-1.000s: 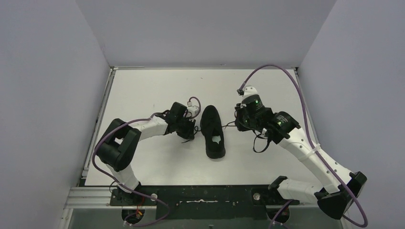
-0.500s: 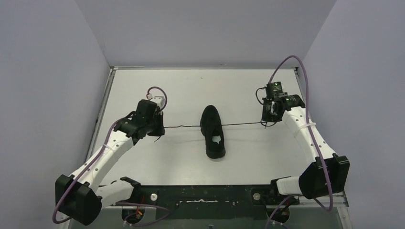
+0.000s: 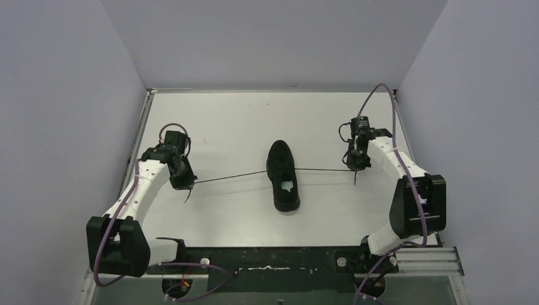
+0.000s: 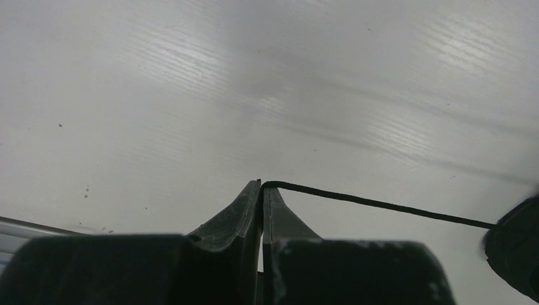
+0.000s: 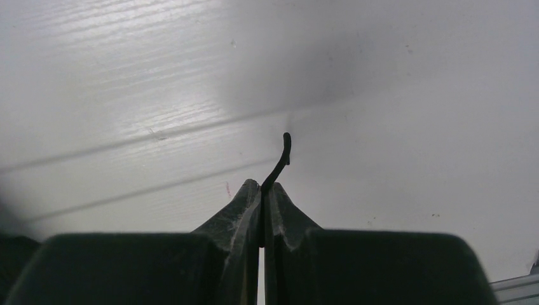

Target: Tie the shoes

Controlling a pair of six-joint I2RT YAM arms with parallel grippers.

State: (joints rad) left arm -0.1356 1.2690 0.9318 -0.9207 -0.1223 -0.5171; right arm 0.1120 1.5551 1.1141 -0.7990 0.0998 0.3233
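A black sneaker [image 3: 283,175] lies at the centre of a white desk [image 3: 235,121]. Its toe points toward the top of the frame, and a small white patch shows in its opening. Two thin black laces stretch out from it in straight, taut lines. At middle left, the left fingers [image 3: 186,184] are pressed together, pinching the left lace [image 3: 229,176]. At middle right, the right fingers [image 3: 353,166] are pressed together on the right lace [image 3: 321,169], whose short tip pokes out past them.

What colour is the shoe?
Black shoe, small white patch inside; top external view shows it best.
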